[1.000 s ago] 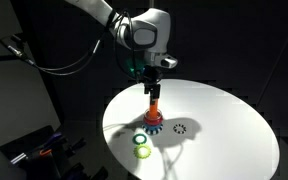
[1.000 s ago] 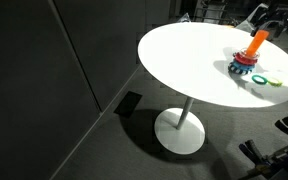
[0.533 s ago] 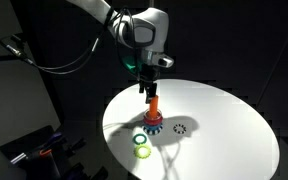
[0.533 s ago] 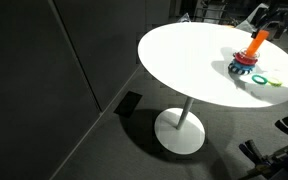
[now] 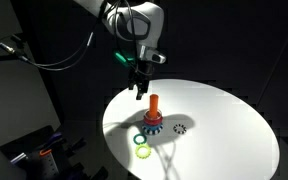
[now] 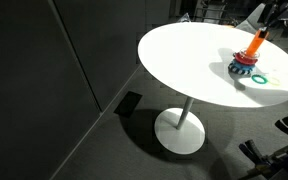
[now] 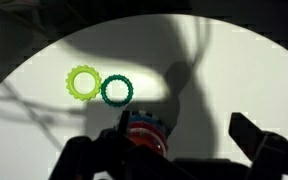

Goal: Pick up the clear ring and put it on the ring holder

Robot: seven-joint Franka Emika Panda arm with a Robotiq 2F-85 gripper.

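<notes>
- The pincer (image 5: 139, 90) hangs above the surface (image 5: 224, 130), higher than the top of the ring holder (image 5: 153, 115) and a little to one side of it, touching nothing.
- It is released: in the wrist view its two dark fingers (image 7: 259, 145) stand wide apart and nothing is gripped between them.
- The ring holder stands upright on the white round surface. Its orange peg rises from a wider base that shows red and blue, and in the wrist view the base (image 7: 144, 132) sits low in the picture between the fingers.
- The clear ring cannot be picked out in any view, so where it lies cannot be told.
- Just beside the holder's base lies a dark green ring (image 7: 116, 90). A yellow-green ring (image 7: 82, 82) lies next to it, and the two touch or nearly touch.
- In an exterior view a black-and-white speckled ring (image 5: 181, 128) lies flat on the other side of the base, near it.
- In an exterior view the holder (image 6: 252, 55) stands well in from the surface's far edge.
</notes>
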